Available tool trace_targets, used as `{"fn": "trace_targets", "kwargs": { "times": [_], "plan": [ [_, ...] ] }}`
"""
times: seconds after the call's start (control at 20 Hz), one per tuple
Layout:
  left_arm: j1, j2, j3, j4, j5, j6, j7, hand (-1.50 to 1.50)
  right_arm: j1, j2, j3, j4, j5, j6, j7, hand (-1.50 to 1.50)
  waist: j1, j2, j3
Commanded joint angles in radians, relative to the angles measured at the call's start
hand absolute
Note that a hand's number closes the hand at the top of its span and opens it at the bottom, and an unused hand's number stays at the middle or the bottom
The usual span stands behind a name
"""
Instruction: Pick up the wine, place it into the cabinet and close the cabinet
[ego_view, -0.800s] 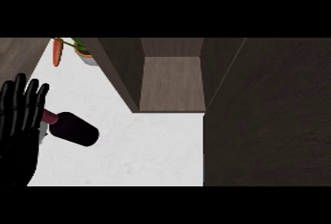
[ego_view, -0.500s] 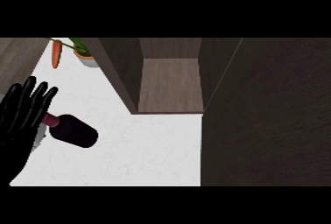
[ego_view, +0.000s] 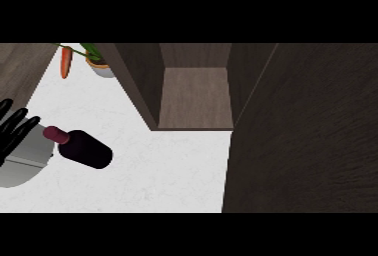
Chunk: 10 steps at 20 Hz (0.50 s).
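The wine bottle (ego_view: 86, 148) is dark with a red cap (ego_view: 53, 133) and sits on the white counter (ego_view: 162, 175) at the left. My left hand (ego_view: 16, 127) shows at the left edge, its black fingers straight and just left of the cap, a grey object on the counter below. Whether the fingers touch the bottle's neck I cannot tell. The cabinet (ego_view: 196, 97) stands open at the top centre with a bare wooden shelf inside. Its dark door (ego_view: 303, 135) fills the right side. My right hand is out of sight.
A carrot (ego_view: 65, 62) and a potted plant (ego_view: 100, 65) lie at the counter's far left corner, next to the cabinet's left wall (ego_view: 136, 85).
My left hand has slid toward the left edge and turned, so less of its fingers and more of the grey object show. The bottle has stayed in place.
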Motion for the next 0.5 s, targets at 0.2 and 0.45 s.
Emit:
{"fn": "trace_targets", "kwargs": {
  "times": [0.2,0.45],
  "plan": [
    [-0.021,0.232,0.118,0.116,0.383,-0.085,0.148,-1.5,-0.146,-0.04,-0.031,-0.217,-0.101,-0.065,0.344,-1.5,0.007,0.0,0.0],
    [-0.035,0.29,0.144,0.118,0.47,-0.039,0.225,-1.5,-0.182,-0.031,0.033,-0.321,-0.039,-0.121,0.483,-1.5,0.0,-0.003,0.0]
  ]
}}
